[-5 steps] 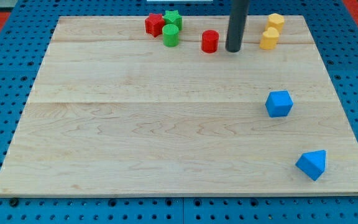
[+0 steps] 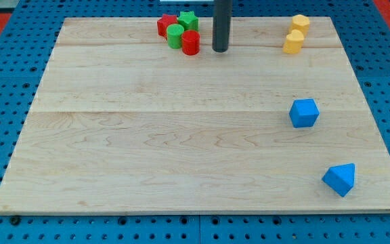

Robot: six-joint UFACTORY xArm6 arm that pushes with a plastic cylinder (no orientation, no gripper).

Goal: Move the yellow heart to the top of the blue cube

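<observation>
The yellow heart (image 2: pixel 293 42) lies near the view's top right, just below a yellow pentagon-like block (image 2: pixel 300 24). The blue cube (image 2: pixel 304 112) sits lower down on the right side, well below the heart. My tip (image 2: pixel 220 49) stands near the top middle of the board, far to the left of the heart. It is just to the right of a red cylinder (image 2: pixel 190 42), with a small gap between them.
The red cylinder is bunched with a green cylinder (image 2: pixel 175 36), a red star (image 2: pixel 166 26) and a green star (image 2: pixel 188 20) at the top. A blue wedge-shaped block (image 2: pixel 340 179) lies at the bottom right. The wooden board (image 2: pixel 181 135) rests on a blue pegboard.
My tip has moved left, away from the yellow blocks. The red cylinder has been pushed left against the green cylinder, which also shifted left. Yellow and blue blocks have not moved.
</observation>
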